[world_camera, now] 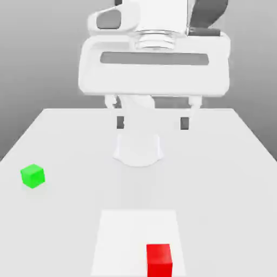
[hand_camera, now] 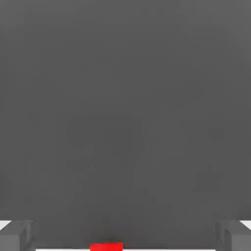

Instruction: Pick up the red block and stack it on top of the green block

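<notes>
White table point(world_camera: 65, 140), grey backdrop point(world_camera: 38, 48)

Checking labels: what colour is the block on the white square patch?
Red block: bright red, clearest in the exterior view.

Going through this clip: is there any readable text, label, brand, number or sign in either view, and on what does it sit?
None. The red block, the green block, the table and the white square patch on it are plain. The pincer and the arm's white housing above it carry no lettering or logo.

Open claw point(world_camera: 152, 123) high above red block point(world_camera: 159, 259), green block point(world_camera: 32, 176).
</notes>
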`<act>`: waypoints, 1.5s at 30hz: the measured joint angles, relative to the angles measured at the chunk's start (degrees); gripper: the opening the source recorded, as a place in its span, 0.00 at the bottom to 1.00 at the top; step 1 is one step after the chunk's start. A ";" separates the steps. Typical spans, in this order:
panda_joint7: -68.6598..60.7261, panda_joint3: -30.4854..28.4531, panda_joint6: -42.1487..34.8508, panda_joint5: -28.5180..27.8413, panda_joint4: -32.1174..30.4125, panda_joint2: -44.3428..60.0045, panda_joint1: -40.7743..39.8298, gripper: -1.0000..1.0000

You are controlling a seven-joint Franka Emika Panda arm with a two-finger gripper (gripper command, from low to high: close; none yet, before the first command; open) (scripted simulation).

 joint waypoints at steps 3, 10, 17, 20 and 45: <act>0.37 0.31 2.24 -0.20 -0.86 6.23 0.24 0.50; 0.66 0.71 7.63 0.09 -2.79 20.72 0.99 0.50; 1.60 -0.36 16.40 -1.09 -1.51 32.15 1.94 0.00; 1.65 -0.34 16.42 -1.13 -1.51 32.15 1.92 0.00; 43.16 -21.67 7.84 -4.01 -15.95 8.76 -21.11 0.00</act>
